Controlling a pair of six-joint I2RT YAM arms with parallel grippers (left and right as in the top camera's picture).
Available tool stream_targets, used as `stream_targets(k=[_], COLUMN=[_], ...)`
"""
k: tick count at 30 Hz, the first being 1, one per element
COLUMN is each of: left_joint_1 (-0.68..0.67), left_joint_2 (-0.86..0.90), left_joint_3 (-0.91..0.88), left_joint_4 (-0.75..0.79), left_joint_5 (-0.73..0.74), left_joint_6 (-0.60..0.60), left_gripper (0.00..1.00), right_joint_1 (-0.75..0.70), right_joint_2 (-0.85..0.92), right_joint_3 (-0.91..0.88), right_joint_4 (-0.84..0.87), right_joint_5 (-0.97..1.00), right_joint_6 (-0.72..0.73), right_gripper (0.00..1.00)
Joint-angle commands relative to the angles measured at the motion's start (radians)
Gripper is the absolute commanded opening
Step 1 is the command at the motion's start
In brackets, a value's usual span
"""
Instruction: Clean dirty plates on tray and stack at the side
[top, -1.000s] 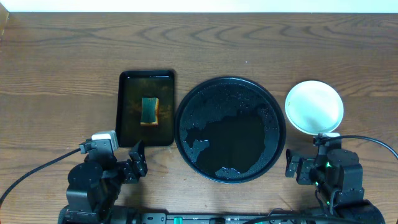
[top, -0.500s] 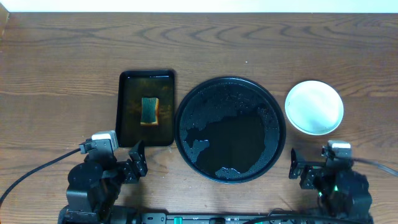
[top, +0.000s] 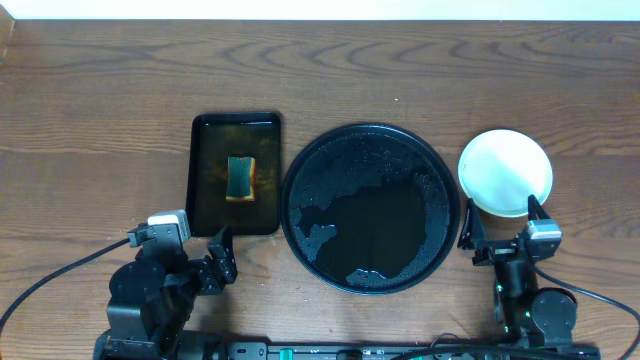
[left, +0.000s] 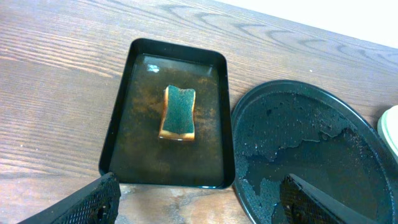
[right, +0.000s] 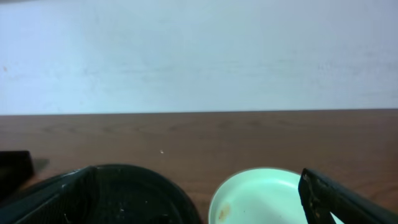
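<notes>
We are seeing the plates (top: 505, 172) sitting on the bare table (top: 100, 100) toward its right edge, just beside the round black tray (top: 385, 215), whose floor is glistening with wet patches. From above only a whitish top plate is showing, so we cannot tell how many are lying beneath. The right gripper (top: 500, 226) is hovering at the plates' near rim, its jaws spread wide and gripping nothing. The left gripper (left: 200, 184) is hanging near the front edge, jaws likewise wide apart and empty, facing the small rectangular tray (left: 114, 124) where a green sponge (left: 179, 113) is lying in brownish water.
</notes>
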Motion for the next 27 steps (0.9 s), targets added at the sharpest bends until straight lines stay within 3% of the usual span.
stream_targets(k=[1, 4, 27], left_joint_1=[-0.002, -0.002, -0.002], left_joint_2=[-0.003, -0.003, -0.003], left_joint_3=[-0.010, -0.010, -0.010], left_joint_4=[0.000, 0.000, 0.000], left_joint_5=[-0.012, -0.012, -0.012], left_joint_6=[0.002, 0.002, 0.002], left_gripper=[0.82, 0.82, 0.82], right_joint_1=[-0.017, -0.018, -0.019], right_joint_2=[-0.005, -0.005, -0.004], right_joint_3=[-0.037, -0.037, -0.037], right_joint_4=[0.003, -0.077, -0.075], right_joint_5=[-0.032, -0.041, -0.040], right_joint_6=[-0.072, -0.107, -0.103], right_gripper=[0.99, 0.99, 0.99])
